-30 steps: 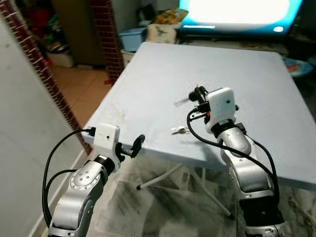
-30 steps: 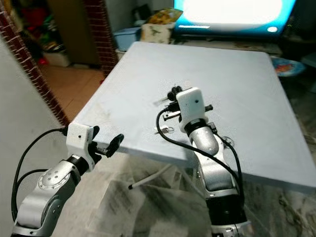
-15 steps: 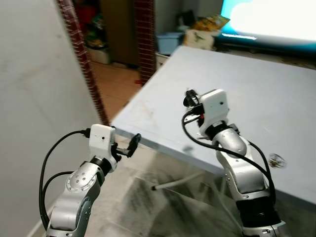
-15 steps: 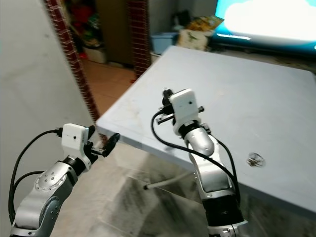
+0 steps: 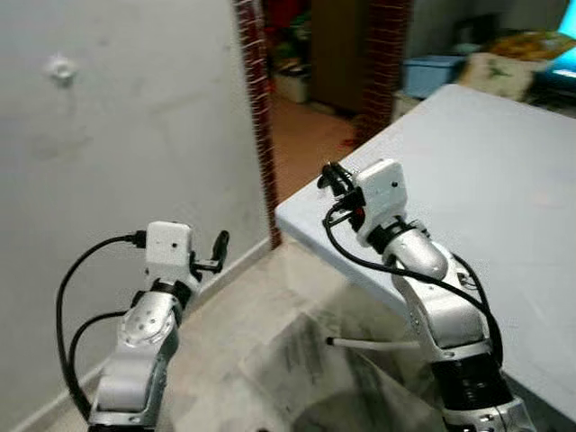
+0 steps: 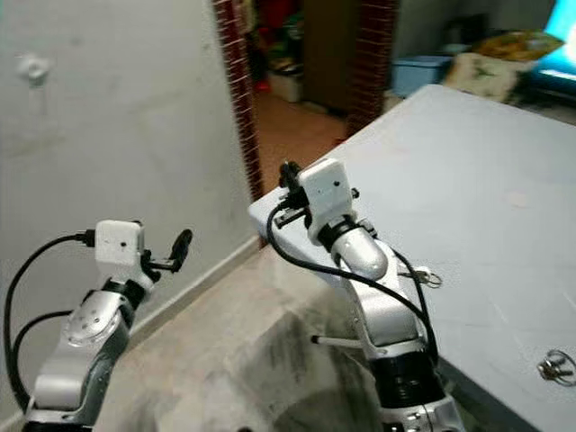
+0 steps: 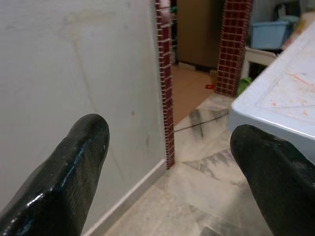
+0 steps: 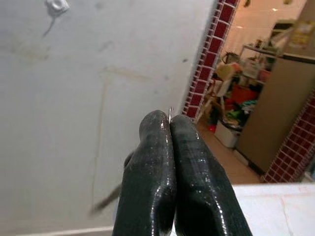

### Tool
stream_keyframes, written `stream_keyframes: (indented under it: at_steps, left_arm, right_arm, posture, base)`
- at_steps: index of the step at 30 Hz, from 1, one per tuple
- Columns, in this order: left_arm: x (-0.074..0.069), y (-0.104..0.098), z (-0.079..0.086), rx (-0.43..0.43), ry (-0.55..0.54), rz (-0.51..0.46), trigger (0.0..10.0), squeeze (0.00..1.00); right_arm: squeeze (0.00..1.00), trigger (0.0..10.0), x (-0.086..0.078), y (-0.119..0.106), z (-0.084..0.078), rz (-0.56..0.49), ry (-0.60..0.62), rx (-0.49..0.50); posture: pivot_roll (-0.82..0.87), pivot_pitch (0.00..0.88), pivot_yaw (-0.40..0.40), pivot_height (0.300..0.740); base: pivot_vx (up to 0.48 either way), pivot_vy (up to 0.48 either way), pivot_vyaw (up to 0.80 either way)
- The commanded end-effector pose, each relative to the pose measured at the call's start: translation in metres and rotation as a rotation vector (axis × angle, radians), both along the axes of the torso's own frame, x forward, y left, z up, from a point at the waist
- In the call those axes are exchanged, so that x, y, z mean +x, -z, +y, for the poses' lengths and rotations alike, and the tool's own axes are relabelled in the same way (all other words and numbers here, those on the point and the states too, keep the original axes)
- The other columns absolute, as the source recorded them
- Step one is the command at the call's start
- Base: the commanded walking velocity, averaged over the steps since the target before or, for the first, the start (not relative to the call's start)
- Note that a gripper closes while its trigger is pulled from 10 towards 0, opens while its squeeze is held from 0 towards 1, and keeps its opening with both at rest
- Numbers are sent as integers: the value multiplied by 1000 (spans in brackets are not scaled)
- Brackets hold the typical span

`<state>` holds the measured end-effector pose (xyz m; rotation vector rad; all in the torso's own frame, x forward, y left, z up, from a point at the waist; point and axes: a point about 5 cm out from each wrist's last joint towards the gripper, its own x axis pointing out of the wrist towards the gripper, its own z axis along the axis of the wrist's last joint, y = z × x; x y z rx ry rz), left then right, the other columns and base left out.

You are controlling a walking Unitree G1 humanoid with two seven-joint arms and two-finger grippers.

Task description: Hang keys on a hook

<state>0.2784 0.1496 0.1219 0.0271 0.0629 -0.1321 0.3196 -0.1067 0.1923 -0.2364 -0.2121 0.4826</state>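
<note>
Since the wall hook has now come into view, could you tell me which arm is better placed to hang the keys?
The right. The right gripper is pinched shut on the keys and points toward the wall hook; the left gripper is open, empty and lower.

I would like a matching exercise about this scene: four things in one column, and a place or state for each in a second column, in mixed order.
Things:
1. left tool
2. right tool
3. hook
4. table

Places or states:
A. fixed high on the grey wall
B. fingers pressed together, a thin metal bit between the tips
C. fingers wide apart, holding nothing
D. pale blue-grey, on the robot's right

Pairs: 1-C, 2-B, 3-A, 4-D
</note>
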Motion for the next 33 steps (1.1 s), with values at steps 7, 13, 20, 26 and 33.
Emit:
stream_keyframes:
  at_steps: [7,13,20,26,33]
  left_arm:
    - [3,0,12,65,-77,-22,10000,0]
    - [2,2,16,120,-106,-21,10000,0]
    - [3,4,20,159,-133,-25,10000,0]
    - [0,3,9,106,-60,-39,10000,0]
    - [0,4,7,104,-52,-45,10000,0]
  right_arm:
    - [0,10000,-3,-11,11,-35,-77,-13]
    - [0,10000,-1,-13,8,-38,-79,-22]
    - [0,10000,-1,-13,8,-33,-91,-31]
    - [0,10000,-2,-12,9,-29,-97,-30]
    - [0,10000,-2,-13,8,-31,-101,-26]
  posture:
    - [11,0,30,740]
    - [10,0,23,740]
    - [8,0,15,740]
    - [6,0,12,740]
    - [2,0,8,740]
  base:
    - [0,0,800]
    - [0,0,800]
    - [0,0,800]
    - [0,0,800]
    - [0,0,800]
